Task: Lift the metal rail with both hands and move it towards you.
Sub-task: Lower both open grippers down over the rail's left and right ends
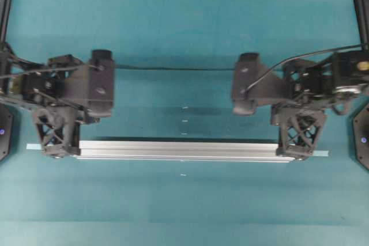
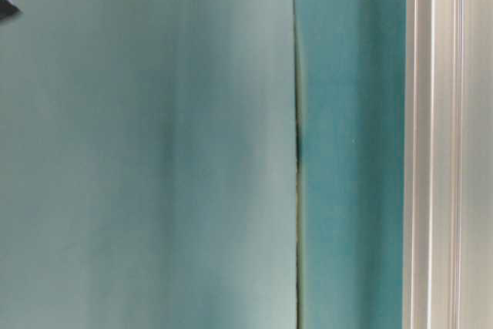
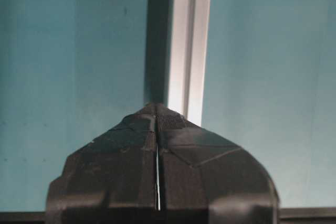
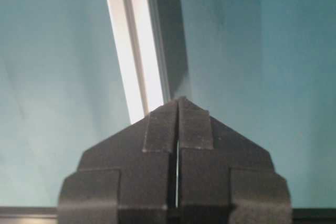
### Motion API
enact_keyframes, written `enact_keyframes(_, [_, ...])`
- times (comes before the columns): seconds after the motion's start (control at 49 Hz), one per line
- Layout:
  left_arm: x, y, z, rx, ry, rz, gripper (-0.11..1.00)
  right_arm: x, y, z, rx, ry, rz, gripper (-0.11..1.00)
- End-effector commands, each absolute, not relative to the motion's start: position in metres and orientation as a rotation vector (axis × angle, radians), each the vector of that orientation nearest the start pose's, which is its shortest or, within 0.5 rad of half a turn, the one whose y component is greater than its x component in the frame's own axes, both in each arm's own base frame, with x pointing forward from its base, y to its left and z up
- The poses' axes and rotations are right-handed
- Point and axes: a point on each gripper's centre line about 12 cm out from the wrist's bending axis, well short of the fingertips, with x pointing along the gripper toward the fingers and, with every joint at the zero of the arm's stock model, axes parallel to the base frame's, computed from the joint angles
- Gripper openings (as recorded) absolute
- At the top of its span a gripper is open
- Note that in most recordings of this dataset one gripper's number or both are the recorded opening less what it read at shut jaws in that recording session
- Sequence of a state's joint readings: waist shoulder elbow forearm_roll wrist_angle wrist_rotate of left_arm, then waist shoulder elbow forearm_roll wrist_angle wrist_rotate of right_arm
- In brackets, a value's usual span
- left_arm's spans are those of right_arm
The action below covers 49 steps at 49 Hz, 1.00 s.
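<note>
Overhead exterior view: both grippers, left (image 1: 56, 142) at nine o'clock, right (image 1: 300, 145) at three, fingers pressed together, over the unlifted metal rail (image 1: 184, 150).

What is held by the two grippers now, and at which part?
Nothing. The left gripper and right gripper are both shut empty, above the ends of the metal rail.

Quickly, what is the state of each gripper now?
Left gripper: closed, holding nothing, above the metal rail.
Right gripper: closed, holding nothing.
</note>
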State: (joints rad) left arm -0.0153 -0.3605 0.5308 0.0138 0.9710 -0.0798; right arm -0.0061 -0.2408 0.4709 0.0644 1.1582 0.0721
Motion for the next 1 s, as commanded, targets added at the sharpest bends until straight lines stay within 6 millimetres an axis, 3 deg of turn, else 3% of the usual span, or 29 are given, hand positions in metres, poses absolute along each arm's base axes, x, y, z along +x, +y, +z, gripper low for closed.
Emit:
enact_keyframes(0.0, [0.300,-0.004,0.274,-0.043,1.133,0.035,-0.06,0.307,0.009,0.248,0.111,1.391,-0.007,-0.02])
enact_keyframes(0.511, [0.306,-0.007,0.264,-0.002,1.146,0.006,-0.04,0.315,0.017,0.239,0.093,1.327,0.013,-0.02])
enact_keyframes(0.654, [0.306,-0.008,0.263,0.001,1.133,0.002,0.03,0.316,0.021,0.238,0.081,1.313,0.029,0.06])
enact_keyframes(0.776, [0.303,-0.007,0.256,-0.003,1.150,0.007,0.25,0.313,0.026,0.233,0.065,1.321,0.049,0.25])
enact_keyframes(0.981, [0.298,-0.009,0.243,-0.016,1.187,0.014,0.86,0.308,0.031,0.218,0.033,1.322,0.059,0.86])
